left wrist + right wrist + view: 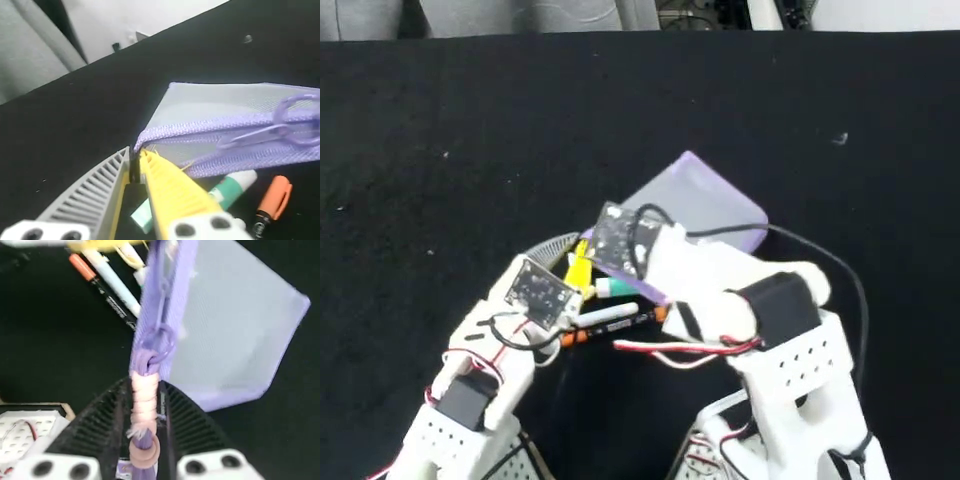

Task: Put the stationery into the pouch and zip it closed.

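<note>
While left gripper (136, 153) jaws pinch the pouch (225, 106) corner, right gripper (144, 385) jaws clamp its zip pull (143, 402)

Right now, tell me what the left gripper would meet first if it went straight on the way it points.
The purple mesh pouch: the left gripper sits right at its zipper-side corner, so any push forward would likely press into that corner at once.

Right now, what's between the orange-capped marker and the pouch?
A white pen, alongside the orange-capped marker on the side toward the pouch; clearest in the right wrist view.
</note>
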Motion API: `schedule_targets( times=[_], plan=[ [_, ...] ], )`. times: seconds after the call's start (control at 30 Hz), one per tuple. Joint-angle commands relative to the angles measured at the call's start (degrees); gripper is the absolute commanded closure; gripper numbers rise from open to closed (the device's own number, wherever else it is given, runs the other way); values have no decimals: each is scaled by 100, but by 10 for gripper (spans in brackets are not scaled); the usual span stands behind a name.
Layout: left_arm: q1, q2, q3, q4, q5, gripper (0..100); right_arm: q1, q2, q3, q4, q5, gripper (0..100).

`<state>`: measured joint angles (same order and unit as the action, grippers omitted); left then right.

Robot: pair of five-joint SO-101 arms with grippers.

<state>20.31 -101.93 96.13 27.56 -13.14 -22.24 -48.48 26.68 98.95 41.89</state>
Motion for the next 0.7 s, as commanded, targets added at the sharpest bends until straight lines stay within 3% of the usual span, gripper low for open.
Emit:
schedule_targets(
  times=[0.0, 0.33, 0.67],
  plan=[
    [-400, -79, 92, -141, -229, 971, 677, -171, -277, 211, 255, 987],
    [-760, -79, 66, -149, -448, 971, 2189, -171, -286, 202, 914, 987],
    [-857, -79, 110, -308, -457, 971, 3130, -171, -514, 193, 1240, 987]
  ],
)
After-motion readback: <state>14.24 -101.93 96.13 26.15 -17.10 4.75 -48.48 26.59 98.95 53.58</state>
